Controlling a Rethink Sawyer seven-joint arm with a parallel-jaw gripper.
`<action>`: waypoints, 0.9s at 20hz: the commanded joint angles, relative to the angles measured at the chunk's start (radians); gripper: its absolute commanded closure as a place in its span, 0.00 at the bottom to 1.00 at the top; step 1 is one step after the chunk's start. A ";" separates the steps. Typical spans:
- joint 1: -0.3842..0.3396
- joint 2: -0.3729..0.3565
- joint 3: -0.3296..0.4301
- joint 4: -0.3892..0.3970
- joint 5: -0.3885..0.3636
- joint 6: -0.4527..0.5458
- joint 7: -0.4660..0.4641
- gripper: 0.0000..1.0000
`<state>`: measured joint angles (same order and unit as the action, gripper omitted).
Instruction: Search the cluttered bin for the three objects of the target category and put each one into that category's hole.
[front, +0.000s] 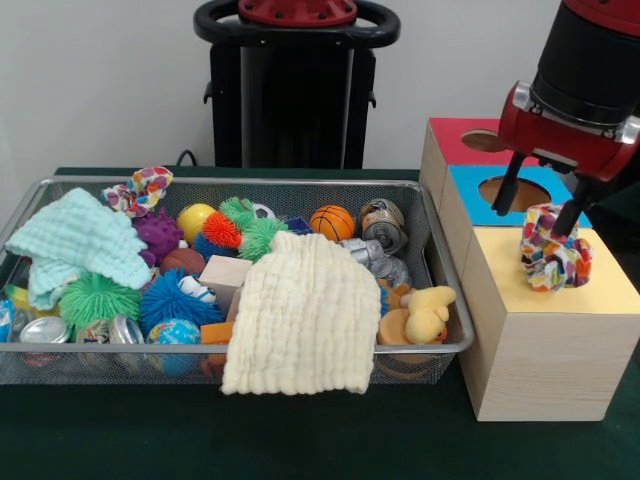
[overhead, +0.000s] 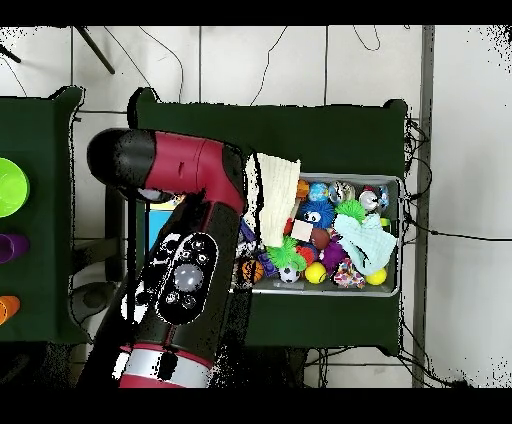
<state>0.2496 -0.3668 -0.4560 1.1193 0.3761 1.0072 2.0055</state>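
My gripper (front: 534, 222) hangs over the yellow-topped wooden box (front: 545, 345) at the right of the front view, fingers spread. One ruffled print fabric piece (front: 553, 250) sits on the yellow top between and just below the fingertips; the left finger stands clear of it. It covers the spot where the hole lies, so the hole is hidden. A second ruffled piece (front: 140, 190) lies at the far left corner of the wire bin (front: 250, 181), and shows in the overhead view (overhead: 347, 275). No third piece shows. In the overhead view my arm hides the gripper and most of the boxes.
The bin holds a mint-green cloth (front: 80, 240), a cream cloth (front: 300, 315) draped over its near rim, balls, spiky toys, cans and a yellow duck (front: 428, 312). The blue-topped box (front: 470, 200) and red-topped box (front: 450, 140) stand behind the yellow one.
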 joint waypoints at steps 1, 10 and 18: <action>-0.028 -0.007 0.025 -0.063 -0.010 0.188 0.237 0.00; -0.042 -0.009 0.018 -0.093 -0.008 0.222 0.225 0.00; -0.045 -0.007 0.009 -0.125 -0.005 0.263 0.229 0.00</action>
<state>0.2404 -0.3672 -0.4866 1.0001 0.3761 1.1485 2.0055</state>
